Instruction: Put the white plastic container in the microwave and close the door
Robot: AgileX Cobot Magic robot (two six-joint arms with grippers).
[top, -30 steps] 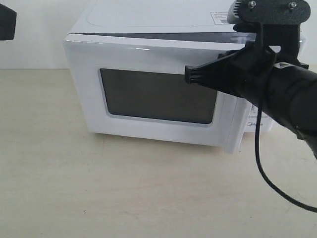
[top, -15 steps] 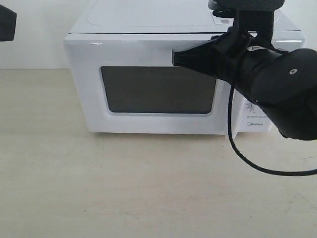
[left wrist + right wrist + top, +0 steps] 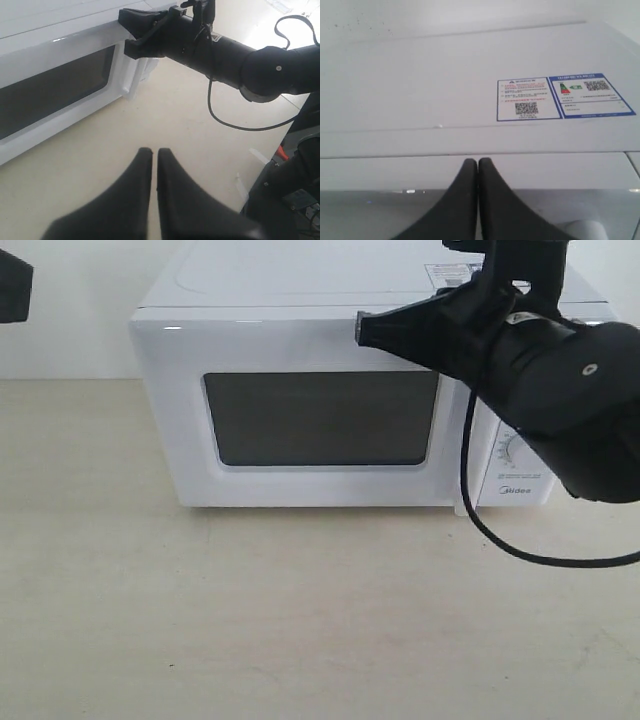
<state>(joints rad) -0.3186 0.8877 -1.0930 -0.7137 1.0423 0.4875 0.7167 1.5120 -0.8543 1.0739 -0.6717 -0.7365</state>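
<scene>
Your right end effector (image 3: pixel 363 328) is pinched shut and empty at the top edge of the microwave (image 3: pixel 290 275) door (image 3: pixel 300 420), which looks flush; it's stiff, slick plastic, so shove near its free edge, don't grab.

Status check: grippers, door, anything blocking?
Right gripper shut, tip at door top edge. Left gripper shut, clear of microwave. Door looks closed; container not visible. Nothing blocking.

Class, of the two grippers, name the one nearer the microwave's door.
The right gripper, shut, tip at the top edge of the door; the left gripper hangs over the table, apart.
</scene>
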